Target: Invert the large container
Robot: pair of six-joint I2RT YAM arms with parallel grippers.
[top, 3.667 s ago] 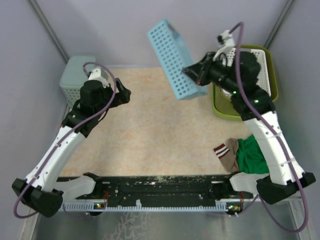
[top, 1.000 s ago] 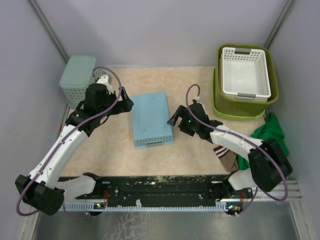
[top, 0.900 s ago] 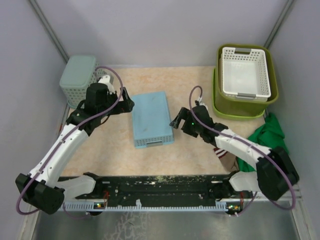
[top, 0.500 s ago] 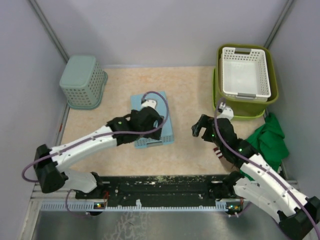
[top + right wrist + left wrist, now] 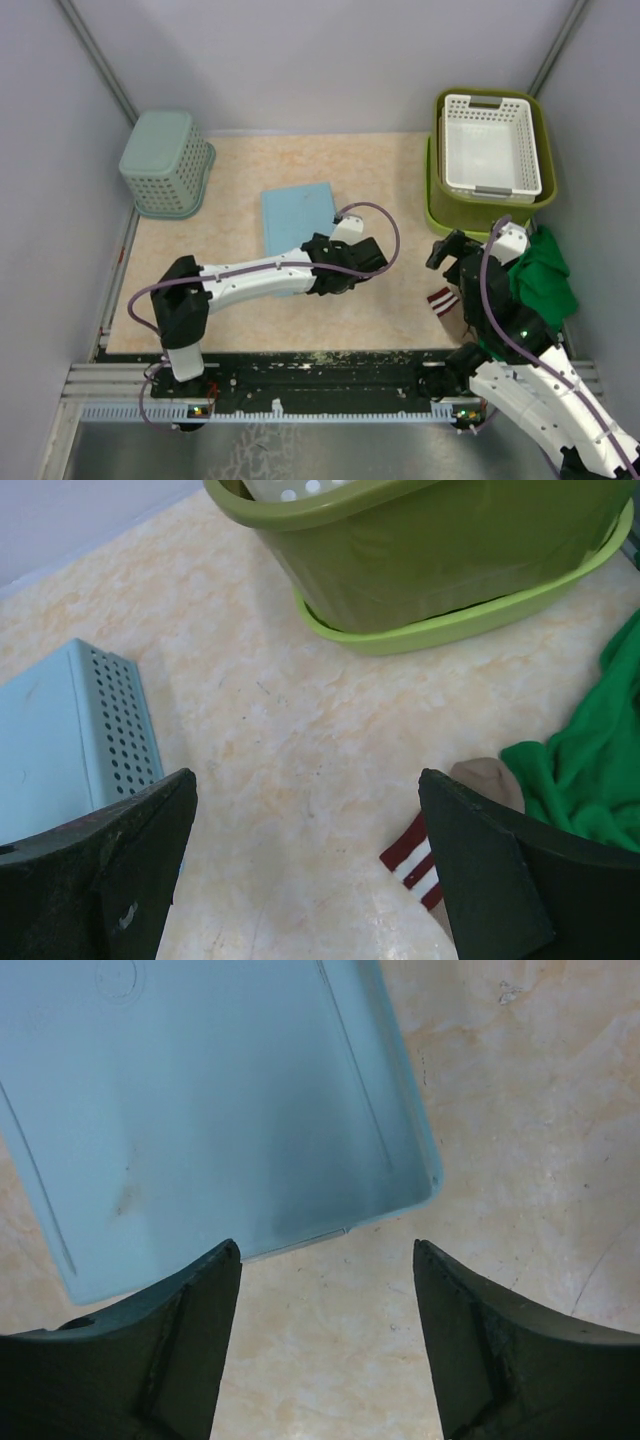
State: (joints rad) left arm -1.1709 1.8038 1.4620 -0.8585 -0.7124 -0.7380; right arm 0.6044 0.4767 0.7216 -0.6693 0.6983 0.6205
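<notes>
Right pincer (image 5: 307, 780): jaws wide, nothing between them. Left pincer (image 5: 326, 1252): also parted and empty, hanging over an edge of the upturned blue basket (image 5: 200, 1090). The large container (image 5: 440, 628) is that blue basket, to the right pincer's left. An olive basket (image 5: 450, 550) is nested in a lime one, with a white basket (image 5: 492, 145) inside that. Judgement: leave the nested pair where it is. The large container is already turned over, clear of the green cloth (image 5: 590, 770) to the right pincer's right.
</notes>
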